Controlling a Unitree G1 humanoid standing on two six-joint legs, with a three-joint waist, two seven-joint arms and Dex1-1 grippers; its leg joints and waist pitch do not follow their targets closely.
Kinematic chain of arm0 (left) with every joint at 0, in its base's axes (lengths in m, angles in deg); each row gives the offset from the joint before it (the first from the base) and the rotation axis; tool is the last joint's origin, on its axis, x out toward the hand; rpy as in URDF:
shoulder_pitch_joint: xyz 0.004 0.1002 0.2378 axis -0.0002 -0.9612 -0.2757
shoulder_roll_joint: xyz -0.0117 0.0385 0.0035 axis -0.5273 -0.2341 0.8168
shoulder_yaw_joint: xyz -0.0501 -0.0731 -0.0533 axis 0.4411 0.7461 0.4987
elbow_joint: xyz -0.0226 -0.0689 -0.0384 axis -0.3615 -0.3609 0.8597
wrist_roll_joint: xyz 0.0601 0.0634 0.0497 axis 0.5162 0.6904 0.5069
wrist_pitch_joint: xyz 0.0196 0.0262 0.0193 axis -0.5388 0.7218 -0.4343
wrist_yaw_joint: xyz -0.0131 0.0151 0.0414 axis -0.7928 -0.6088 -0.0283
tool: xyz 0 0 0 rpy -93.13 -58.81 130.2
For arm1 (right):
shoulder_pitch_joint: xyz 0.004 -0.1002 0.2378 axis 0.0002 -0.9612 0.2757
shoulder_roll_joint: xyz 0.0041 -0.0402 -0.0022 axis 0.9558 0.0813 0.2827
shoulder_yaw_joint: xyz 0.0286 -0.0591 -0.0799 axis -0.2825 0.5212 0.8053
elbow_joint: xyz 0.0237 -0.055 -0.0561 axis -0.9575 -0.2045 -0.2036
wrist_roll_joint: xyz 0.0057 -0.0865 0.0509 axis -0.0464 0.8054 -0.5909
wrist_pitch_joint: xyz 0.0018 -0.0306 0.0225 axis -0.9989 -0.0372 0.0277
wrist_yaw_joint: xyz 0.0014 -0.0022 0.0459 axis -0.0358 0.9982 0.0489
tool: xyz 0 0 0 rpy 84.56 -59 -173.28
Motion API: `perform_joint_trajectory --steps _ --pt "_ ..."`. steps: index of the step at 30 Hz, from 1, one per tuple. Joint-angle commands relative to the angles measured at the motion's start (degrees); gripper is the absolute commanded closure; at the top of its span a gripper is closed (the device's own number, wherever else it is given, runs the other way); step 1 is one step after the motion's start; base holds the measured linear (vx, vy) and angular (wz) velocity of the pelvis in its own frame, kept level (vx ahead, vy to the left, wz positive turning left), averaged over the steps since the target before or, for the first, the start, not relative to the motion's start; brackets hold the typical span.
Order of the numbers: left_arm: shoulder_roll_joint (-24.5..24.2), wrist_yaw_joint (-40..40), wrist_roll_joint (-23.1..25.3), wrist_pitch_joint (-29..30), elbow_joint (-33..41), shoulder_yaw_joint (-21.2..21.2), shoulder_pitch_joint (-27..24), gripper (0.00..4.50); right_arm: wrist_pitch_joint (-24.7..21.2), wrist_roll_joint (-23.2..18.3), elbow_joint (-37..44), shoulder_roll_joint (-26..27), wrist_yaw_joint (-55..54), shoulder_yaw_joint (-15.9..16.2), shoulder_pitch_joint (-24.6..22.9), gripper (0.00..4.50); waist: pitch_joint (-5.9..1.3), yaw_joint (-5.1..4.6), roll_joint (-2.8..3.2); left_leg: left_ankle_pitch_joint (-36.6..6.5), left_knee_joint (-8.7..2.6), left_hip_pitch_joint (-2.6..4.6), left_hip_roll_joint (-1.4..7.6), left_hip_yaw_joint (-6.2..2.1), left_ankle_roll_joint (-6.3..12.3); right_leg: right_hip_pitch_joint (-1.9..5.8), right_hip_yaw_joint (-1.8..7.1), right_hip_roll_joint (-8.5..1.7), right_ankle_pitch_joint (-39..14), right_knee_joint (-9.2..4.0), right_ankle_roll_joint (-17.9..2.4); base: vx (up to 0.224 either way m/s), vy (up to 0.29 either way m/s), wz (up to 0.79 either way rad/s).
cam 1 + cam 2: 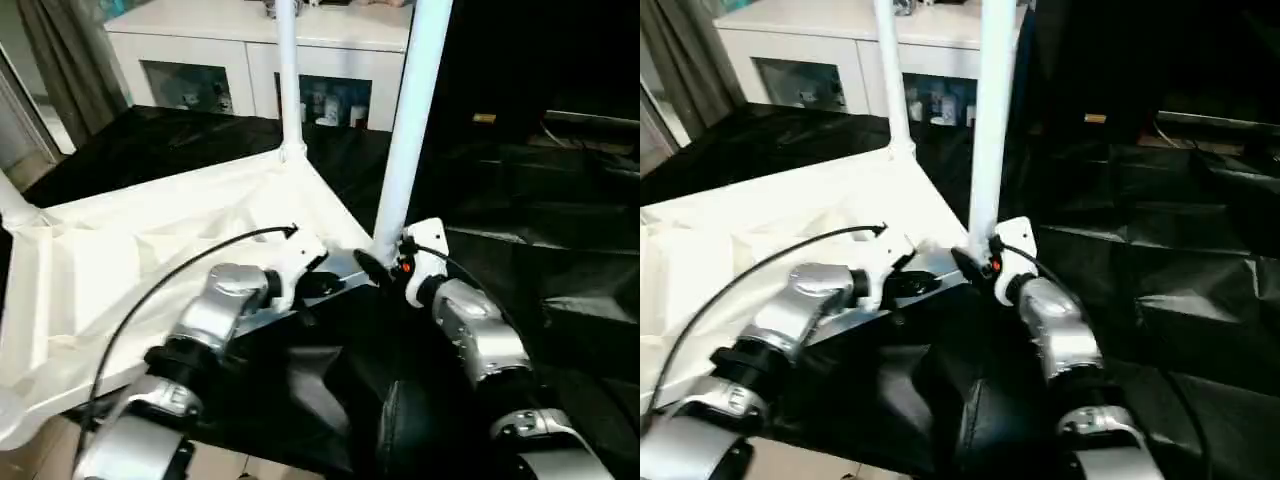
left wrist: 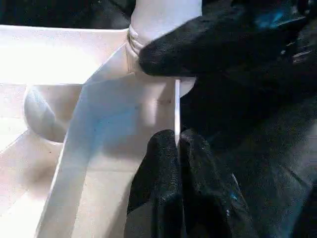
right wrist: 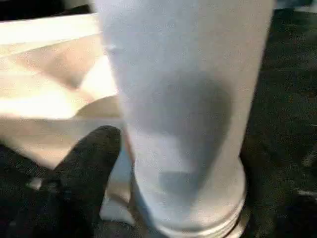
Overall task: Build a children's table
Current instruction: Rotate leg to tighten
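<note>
The left end effector pinches the top's thin rim; the right end effector, fingers apart, flanks the near leg. The plastic looks light, stiff and slick. Hold the leg low, by its socket.

surface: black-draped work table | on it: white table top upside down, at least three legs upright

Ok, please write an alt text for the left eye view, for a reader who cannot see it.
Upside-down white tabletop on a black-draped table, at least three legs standing up from its corners. The right gripper is at the near leg's base; the left gripper pinches the tabletop's rim beside it.
</note>
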Motion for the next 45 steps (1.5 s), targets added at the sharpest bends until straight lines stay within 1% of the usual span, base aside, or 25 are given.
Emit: perform_joint_trajectory --steps 1,2,5,7,8,12,14,16,19,21,25,28,29,32,33,34,35,36,37,38,39,40,41,43,45 --pt "-0.46 -4.47 -2.32 -0.50 3.39 -1.00 -1.04 4.50 -1.15 -1.47 0.81 0.48 9.41 6.09 -0.41 0.63 -3.41 0.13 -1.00 -10.67 -3.35 0.14 0.64 -0.38 2.82 2.68 1.36 -2.14 -6.27 -3.97 -12.20 0.000 0.000 0.00" --pt "-1.54 -6.25 -2.66 -0.26 4.43 -1.27 -1.64 4.50 -1.27 -1.90 1.43 -0.91 12.15 6.39 -0.52 0.63 -3.41 0.17 -1.33 -10.15 -3.26 0.05 0.63 -0.34 3.35 2.83 1.29 -2.10 -5.08 -3.81 -12.83 0.000 0.000 0.00" --pt "-3.79 -10.08 -3.27 -0.17 6.67 -2.07 -2.81 4.50 -1.80 -3.12 3.90 -3.98 18.75 7.32 -1.35 0.63 -3.54 0.49 -1.26 -8.31 -2.95 0.22 0.89 -0.11 4.70 2.75 1.19 -1.92 -1.53 -3.31 -14.41 0.000 0.000 0.00" --pt "-5.42 -13.16 -4.17 0.29 8.36 -2.35 -3.58 4.50 -2.00 -3.87 6.14 -6.66 24.79 8.17 -2.33 0.63 -3.56 0.85 -1.41 -7.28 -2.77 0.19 0.96 0.02 5.36 2.74 1.14 -1.88 0.10 -3.06 -14.96 0.000 0.000 0.00" --pt "-5.75 -13.94 -4.41 0.41 8.75 -2.43 -3.78 4.50 -2.09 -4.04 6.54 -7.25 26.20 8.24 -2.58 0.63 -3.55 0.94 -1.28 -7.08 -2.76 0.23 1.07 0.02 5.65 2.65 1.14 -1.92 0.73 -2.94 -15.36 0.000 0.000 0.00" --pt "-7.59 -18.02 -6.20 2.15 11.26 -2.81 -4.98 4.50 -1.27 -4.30 7.94 -10.23 31.99 9.12 -3.44 0.63 -3.35 1.15 -1.32 -8.72 -2.85 0.37 1.15 0.09 5.26 2.51 1.13 -1.98 -1.49 -3.15 -15.86 0.000 0.000 0.00" --pt "-7.89 -18.74 -6.64 2.51 11.79 -2.88 -5.28 4.50 -1.26 -4.36 7.75 -10.98 33.02 9.41 -3.32 0.89 -3.23 1.26 -1.37 -9.79 -2.96 0.46 1.15 0.08 4.52 2.46 1.22 -2.07 -4.22 -3.42 -15.43 0.000 0.000 0.00" --pt "-8.16 -19.20 -6.69 2.65 12.19 -3.00 -5.56 4.50 -1.34 -4.33 7.54 -11.52 33.71 9.66 -3.16 0.99 -3.21 1.35 -1.31 -10.16 -3.02 0.49 1.13 0.04 3.91 2.40 1.28 -2.11 -5.47 -3.50 -15.04 0.000 0.000 0.00" --pt "-8.16 -19.23 -6.55 2.89 12.25 -3.04 -5.59 4.50 -2.26 -4.72 8.10 -11.64 34.09 9.54 -3.20 1.33 -3.29 1.44 -1.36 -9.82 -2.98 0.51 1.10 0.02 3.54 2.43 1.30 -2.04 -4.90 -3.40 -14.86 0.000 0.000 0.00" --pt "-8.11 -18.87 -6.50 2.96 12.25 -3.00 -5.51 4.50 -2.59 -4.80 8.47 -11.59 34.32 9.68 -3.41 1.38 -3.40 1.51 -1.48 -8.74 -2.87 0.45 1.03 0.01 3.84 2.53 1.26 -1.98 -3.25 -3.17 -15.00 0.000 0.000 0.00" --pt "-7.65 -17.47 -5.91 2.91 12.07 -2.79 -5.55 4.50 -2.57 -4.72 9.13 -11.32 34.20 10.07 -4.29 1.77 -3.36 1.59 -1.49 -8.04 -2.78 0.32 0.98 0.02 4.40 2.53 1.23 -2.03 -2.67 -3.13 -15.05 0.000 0.000 0.00" --pt "-6.91 -15.14 -5.24 2.97 11.45 -2.52 -5.41 4.50 -2.70 -4.22 9.31 -10.60 32.38 10.20 -5.27 1.85 -3.30 1.73 -1.46 -8.34 -2.83 0.43 1.03 -0.01 4.28 2.45 1.28 -2.04 -3.43 -3.25 -14.68 0.000 0.000 0.00" --pt "-6.02 -12.48 -4.63 3.13 10.50 -1.94 -4.96 4.50 -2.34 -3.81 8.90 -9.68 29.90 9.87 -5.74 1.87 -3.29 1.74 -1.44 -8.44 -2.85 0.39 0.99 -0.03 4.17 2.47 1.28 -2.06 -3.53 -3.26 -14.61 0.000 0.000 0.00" --pt "-3.73 -6.26 -3.55 3.07 7.97 -0.41 -3.54 4.50 -1.91 -2.47 6.53 -7.27 22.74 8.55 -5.78 1.88 -3.03 1.55 -1.49 -10.53 -3.17 0.44 0.93 -0.14 3.11 2.41 1.29 -2.20 -7.26 -3.74 -13.90 0.000 0.000 0.00" --pt "-2.42 -2.91 -2.84 2.92 6.54 0.12 -2.64 4.50 -1.51 -1.48 4.89 -5.69 18.10 7.83 -5.56 1.88 -2.82 1.43 -1.10 -13.87 -3.52 0.75 0.91 -0.32 1.48 2.27 1.34 -2.39 -13.15 -4.38 -12.67 0.000 0.000 0.00" --pt "-1.21 0.06 -2.14 2.66 5.19 0.45 -1.77 4.50 -1.54 -0.82 3.66 -4.18 13.99 7.15 -5.37 1.88 -2.67 1.24 -1.21 -14.86 -3.63 0.83 0.91 -0.24 1.00 2.04 1.43 -2.37 -14.90 -4.70 -12.11 0.000 0.000 0.00" --pt "-0.38 1.75 -1.79 2.53 4.36 0.60 -1.23 4.50 -1.66 -0.54 3.09 -3.10 11.47 6.70 -5.27 1.88 -2.60 1.17 -1.08 -15.57 -3.76 0.87 0.88 -0.38 0.38 2.01 1.46 -2.40 -16.28 -4.81 -11.61 0.000 0.000 0.00" --pt "0.52 3.57 -1.43 2.41 3.52 0.76 -0.66 4.50 -1.86 -0.27 2.58 -1.93 8.77 6.20 -5.20 1.88 -2.56 0.98 -1.21 -16.84 -3.98 0.98 0.79 -0.52 -0.63 2.04 1.46 -2.39 -18.70 -5.06 -10.51 0.000 0.000 0.00" --pt "0.84 4.13 -1.31 2.39 3.29 0.82 -0.50 4.50 -2.08 -0.22 2.61 -1.54 7.90 6.03 -5.25 1.88 -2.75 0.96 -1.27 -16.89 -3.99 1.04 0.77 -0.63 -0.97 2.13 1.47 -2.40 -18.59 -5.03 -10.05 0.000 0.000 0.00" --pt "2.20 6.50 -1.05 2.60 2.43 1.12 0.26 4.50 -2.69 0.18 1.60 0.23 3.13 5.12 -4.67 1.88 -2.79 1.00 -1.08 -16.44 -4.03 0.89 0.76 -0.70 -0.71 2.17 1.51 -2.34 -17.24 -4.95 -9.95 0.000 0.000 0.00" --pt "3.16 8.20 -0.86 2.75 1.83 1.34 0.79 4.50 -3.12 0.49 0.84 1.48 -0.29 4.46 -4.23 1.88 -2.63 0.69 -1.08 -16.75 -4.06 0.89 0.67 -0.56 -0.86 1.81 1.61 -2.18 -17.00 -5.07 -9.93 0.000 0.000 0.00" --pt "4.88 11.17 -0.55 2.87 1.00 1.70 1.62 4.50 -3.57 0.68 -0.48 3.51 -5.30 3.49 -3.44 1.88 -2.76 0.71 -1.09 -16.97 -4.07 0.95 0.59 -0.68 -1.05 1.98 1.49 -2.20 -17.42 -5.03 -9.86 0.000 0.000 0.00" --pt "5.01 11.41 -0.53 2.86 0.93 1.73 1.69 4.50 -3.58 0.69 -0.59 3.67 -5.65 3.43 -3.37 1.88 -2.85 0.59 -1.05 -16.47 -4.02 0.92 0.62 -0.62 -1.14 1.97 1.56 -2.25 -16.60 -5.02 -9.88 0.000 0.000 0.00" --pt "6.91 13.45 -0.41 2.30 0.01 1.72 2.60 4.50 -2.38 1.65 -2.40 6.50 -8.35 4.39 -1.88 1.88 -2.84 0.59 -1.03 -16.25 -3.98 0.76 0.58 -0.61 -0.86 2.05 1.56 -2.23 -15.88 -5.02 -9.88 0.000 0.000 0.00" --pt "7.26 13.09 -0.30 2.05 0.05 1.32 2.67 4.50 -1.96 1.31 -2.44 7.51 -7.61 4.68 -1.41 1.88 -3.02 0.62 -1.00 -15.16 -3.83 0.61 0.49 -0.58 -0.15 2.19 1.52 -2.21 -13.90 -4.88 -9.91 0.000 0.000 0.00"
